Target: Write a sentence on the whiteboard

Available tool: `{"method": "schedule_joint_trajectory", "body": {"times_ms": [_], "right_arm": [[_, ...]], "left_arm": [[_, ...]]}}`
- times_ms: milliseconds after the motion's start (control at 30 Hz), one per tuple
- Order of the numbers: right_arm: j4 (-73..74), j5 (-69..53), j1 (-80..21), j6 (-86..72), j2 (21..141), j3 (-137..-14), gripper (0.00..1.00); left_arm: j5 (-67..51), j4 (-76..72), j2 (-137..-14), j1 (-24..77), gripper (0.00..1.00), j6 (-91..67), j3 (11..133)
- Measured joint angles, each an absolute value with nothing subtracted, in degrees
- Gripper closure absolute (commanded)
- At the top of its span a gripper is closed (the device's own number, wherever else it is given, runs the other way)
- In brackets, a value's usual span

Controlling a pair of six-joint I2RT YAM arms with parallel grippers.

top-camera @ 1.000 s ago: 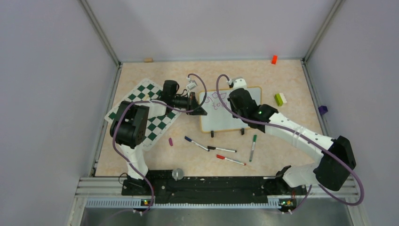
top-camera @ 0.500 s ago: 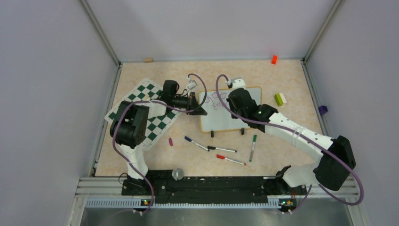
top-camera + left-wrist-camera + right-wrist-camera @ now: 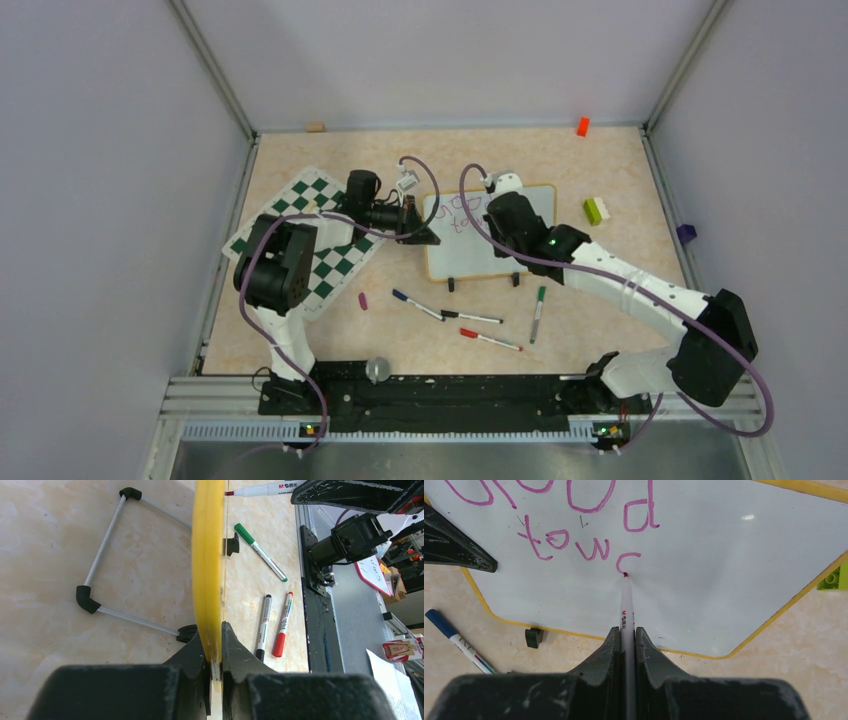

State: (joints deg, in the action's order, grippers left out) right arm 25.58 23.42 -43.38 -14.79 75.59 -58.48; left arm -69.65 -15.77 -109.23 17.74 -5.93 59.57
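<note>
The whiteboard (image 3: 480, 255) with its yellow frame lies mid-table; its white face fills the right wrist view (image 3: 724, 580). Purple writing (image 3: 574, 525) reads "Good" and below it "tow" plus a started curved letter. My right gripper (image 3: 625, 632) is shut on a white marker (image 3: 626, 605) whose tip touches the board at the end of that curve. In the top view the right gripper (image 3: 497, 212) is over the board. My left gripper (image 3: 214, 630) is shut on the board's yellow left edge (image 3: 207, 555); it also shows in the top view (image 3: 422, 232).
Several capped markers lie on the table in front of the board: blue (image 3: 415, 305), black (image 3: 472, 318), red (image 3: 490, 340), green (image 3: 537, 313). A green-and-white chessboard mat (image 3: 335, 265) lies left. A green-white block (image 3: 596, 210), a red block (image 3: 582, 126) and a purple cap (image 3: 362, 300) lie around.
My right gripper has shifted slightly down the board with the marker. The left gripper and board have not moved.
</note>
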Motion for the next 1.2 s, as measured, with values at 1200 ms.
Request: {"method": "schedule_joint_trajectory", "body": {"times_ms": [1200], "right_arm": [[26.7, 26.46, -43.38, -14.83, 75.59, -59.22, 1.0]], "left_arm": [[-69.65, -15.7, -109.23, 17.74, 1.0, -5.89, 59.59]]}}
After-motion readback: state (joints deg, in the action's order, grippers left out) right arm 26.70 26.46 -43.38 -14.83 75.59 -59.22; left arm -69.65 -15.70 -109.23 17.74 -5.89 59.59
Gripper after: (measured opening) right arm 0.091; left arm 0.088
